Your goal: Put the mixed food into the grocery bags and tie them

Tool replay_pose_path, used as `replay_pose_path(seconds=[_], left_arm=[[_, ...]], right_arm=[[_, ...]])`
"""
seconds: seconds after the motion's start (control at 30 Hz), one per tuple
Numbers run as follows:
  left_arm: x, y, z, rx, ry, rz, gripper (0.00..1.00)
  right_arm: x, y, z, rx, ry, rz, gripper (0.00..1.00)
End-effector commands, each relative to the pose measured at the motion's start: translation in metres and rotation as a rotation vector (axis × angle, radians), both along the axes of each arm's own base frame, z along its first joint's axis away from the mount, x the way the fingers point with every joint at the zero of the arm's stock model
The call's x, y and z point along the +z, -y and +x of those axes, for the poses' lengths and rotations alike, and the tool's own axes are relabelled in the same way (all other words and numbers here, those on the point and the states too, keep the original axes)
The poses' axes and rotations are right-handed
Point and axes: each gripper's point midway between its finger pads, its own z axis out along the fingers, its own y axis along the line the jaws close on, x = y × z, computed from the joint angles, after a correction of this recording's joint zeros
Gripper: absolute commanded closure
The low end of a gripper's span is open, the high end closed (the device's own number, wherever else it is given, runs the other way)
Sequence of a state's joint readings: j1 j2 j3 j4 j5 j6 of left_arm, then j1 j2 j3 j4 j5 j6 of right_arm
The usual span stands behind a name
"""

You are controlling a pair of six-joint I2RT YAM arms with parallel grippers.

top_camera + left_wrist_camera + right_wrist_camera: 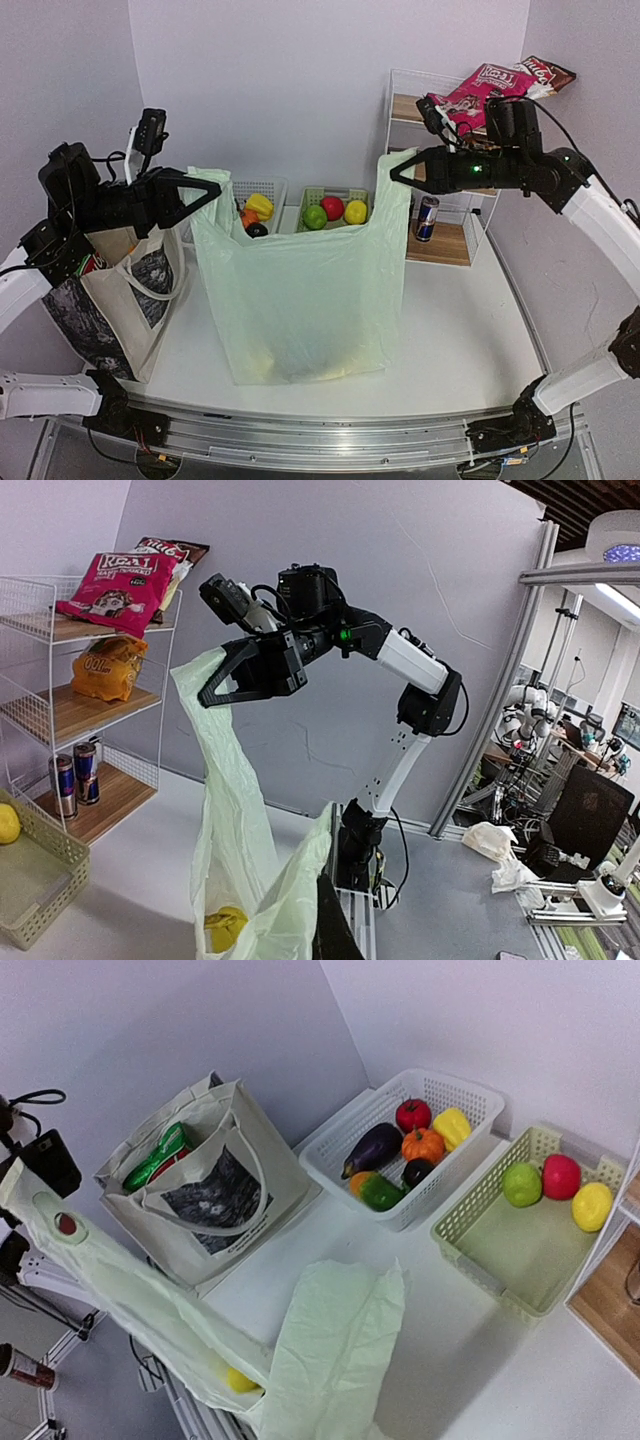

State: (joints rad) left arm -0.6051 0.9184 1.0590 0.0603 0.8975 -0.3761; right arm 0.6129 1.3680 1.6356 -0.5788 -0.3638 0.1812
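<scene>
The counter (pixel 460 330) carries all items. The plastic bag (pixel 300 290), pale green, stands at centre frame in the top view, mouth pulled wide and its two handles drawn up to left and right. The canvas tote (pixel 120 300) stands at lower left, just beside the bag, with a green packet (pixel 160 1157) inside.

A wire shelf (pixel 400 90) occupies the upper right, behind the bag. A white basket (pixel 400 1140) and a green basket (pixel 530 1220), both holding produce, sit side by side at upper centre.

The left gripper (pixel 205 192), at left of centre, has its jaws pressed together on the bag's left handle. The right gripper (pixel 397 172), at right of centre, has its jaws pinching the right handle.

A pink packet (pixel 485 85) lies on the top shelf, an orange packet (pixel 108 668) one level down, and a drink can (pixel 427 218) on the lowest level. One yellow fruit piece (pixel 225 925) lies in the bottom of the bag.
</scene>
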Motion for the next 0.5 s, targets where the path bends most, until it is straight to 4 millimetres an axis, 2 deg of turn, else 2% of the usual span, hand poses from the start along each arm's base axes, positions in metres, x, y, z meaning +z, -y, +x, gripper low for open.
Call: replay_pose_path(seconds=[0.0, 0.03, 0.1, 0.17, 0.27, 0.3, 0.4, 0.47], left_arm=[[-0.008, 0.002, 0.002, 0.030, 0.062, -0.013, 0.99], [-0.013, 0.003, 0.001, 0.024, 0.081, -0.008, 0.97], [-0.021, 0.004, 0.000, 0.025, 0.138, 0.008, 0.84], [-0.026, 0.002, 0.004, 0.075, 0.217, 0.040, 0.65], [-0.030, -0.007, 0.013, 0.185, 0.369, 0.131, 0.30], [-0.030, -0.011, 0.017, 0.224, 0.415, 0.156, 0.21], [-0.032, -0.025, 0.018, 0.313, 0.554, 0.234, 0.03], [-0.031, -0.034, 0.021, 0.371, 0.631, 0.286, 0.00]], right_arm=[[0.014, -0.006, -0.021, 0.143, -0.013, 0.108, 1.00], [0.011, -0.006, -0.023, 0.148, -0.021, 0.110, 1.00], [0.007, -0.005, -0.024, 0.147, -0.032, 0.109, 1.00], [0.004, -0.003, -0.026, 0.145, -0.034, 0.107, 1.00], [0.006, 0.000, -0.025, 0.143, -0.033, 0.111, 1.00], [0.007, 0.000, -0.024, 0.144, -0.034, 0.114, 1.00], [0.014, 0.003, -0.018, 0.152, -0.046, 0.135, 1.00], [0.018, 0.004, -0.014, 0.160, -0.056, 0.149, 1.00]])
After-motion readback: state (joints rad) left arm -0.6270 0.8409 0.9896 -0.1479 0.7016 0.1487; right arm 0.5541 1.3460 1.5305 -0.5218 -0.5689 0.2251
